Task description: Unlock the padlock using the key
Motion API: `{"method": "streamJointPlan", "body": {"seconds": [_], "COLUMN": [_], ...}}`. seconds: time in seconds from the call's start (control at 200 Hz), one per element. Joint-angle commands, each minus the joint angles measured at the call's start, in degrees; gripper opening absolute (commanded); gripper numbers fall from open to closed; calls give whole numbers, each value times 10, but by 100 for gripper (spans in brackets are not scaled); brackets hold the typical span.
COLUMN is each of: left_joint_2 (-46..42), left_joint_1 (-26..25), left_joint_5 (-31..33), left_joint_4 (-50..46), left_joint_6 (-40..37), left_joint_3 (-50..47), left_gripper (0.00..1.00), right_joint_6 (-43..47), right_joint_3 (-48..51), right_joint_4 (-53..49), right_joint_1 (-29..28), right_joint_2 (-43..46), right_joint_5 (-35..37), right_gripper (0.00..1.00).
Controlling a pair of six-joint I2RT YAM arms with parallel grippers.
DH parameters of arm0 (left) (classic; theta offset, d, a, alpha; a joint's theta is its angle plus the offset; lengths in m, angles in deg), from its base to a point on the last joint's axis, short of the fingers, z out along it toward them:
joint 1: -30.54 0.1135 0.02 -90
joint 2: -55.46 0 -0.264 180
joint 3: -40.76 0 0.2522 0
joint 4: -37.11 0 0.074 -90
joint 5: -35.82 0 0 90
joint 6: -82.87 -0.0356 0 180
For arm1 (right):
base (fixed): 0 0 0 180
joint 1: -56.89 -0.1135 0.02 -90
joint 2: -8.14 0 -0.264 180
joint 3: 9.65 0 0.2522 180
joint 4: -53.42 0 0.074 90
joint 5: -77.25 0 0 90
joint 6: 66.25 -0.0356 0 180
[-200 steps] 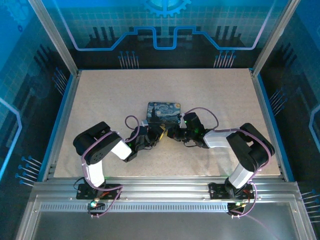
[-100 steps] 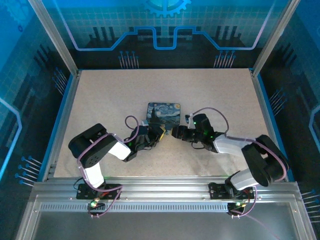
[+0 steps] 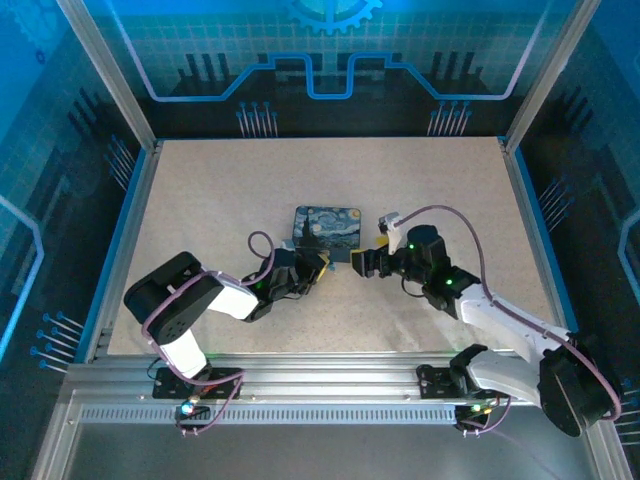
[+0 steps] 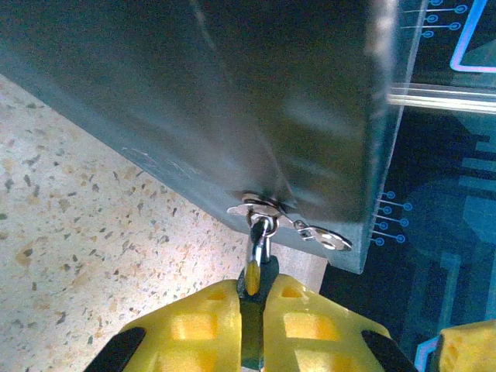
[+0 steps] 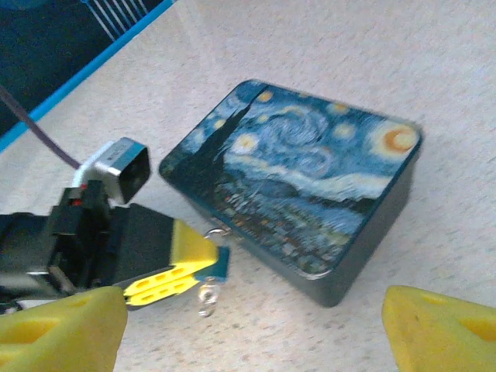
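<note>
The small dark padlock (image 4: 252,325) is pinched between my left gripper's (image 4: 256,291) yellow fingers, and its silvery shackle (image 4: 261,236) is hooked through the hasp of the dark blue swirl-painted tin (image 4: 232,93). In the right wrist view the padlock (image 5: 220,262) sticks out of the left gripper's fingertips (image 5: 174,260) at the tin's (image 5: 310,170) front wall. A small silvery key (image 5: 205,294) hangs below it. My right gripper (image 5: 252,341) is open, set back from the padlock, with nothing between its fingers. From above, the left gripper (image 3: 315,270) and right gripper (image 3: 365,262) face each other in front of the tin (image 3: 328,228).
The tin rests on a speckled beige table (image 3: 200,220) with free room all around it. Blue rails (image 3: 530,230) and metal posts border the table. Cables loop over both arms close to the tin.
My right gripper has opened wide and drawn back to the right, away from the padlock, leaving the key at the lock. The left gripper has kept its hold in place.
</note>
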Motion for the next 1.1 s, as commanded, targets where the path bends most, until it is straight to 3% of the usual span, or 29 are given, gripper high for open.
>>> {"method": "streamJointPlan", "body": {"seconds": [0.0,0.27,0.58,1.095], "left_joint_2": [-20,-20,-23,-25], "left_joint_1": [7,13,16,17], "left_joint_5": [-15,-27,-34,-28], "left_joint_4": [-7,-7,-7,10], "left_joint_6": [2,29,40,50], "left_joint_3": [9,8,14,6], "left_gripper": [4,2,2,0], "right_joint_6": [122,372,555,569], "right_joint_3": [5,53,72,54], "right_joint_4": [29,139,200,276], "right_joint_1": [-10,-49,-120,-197], "right_joint_2": [10,-15,-73,-205], "right_joint_5": [57,99,130,180], "right_gripper": [87,91,91,90]}}
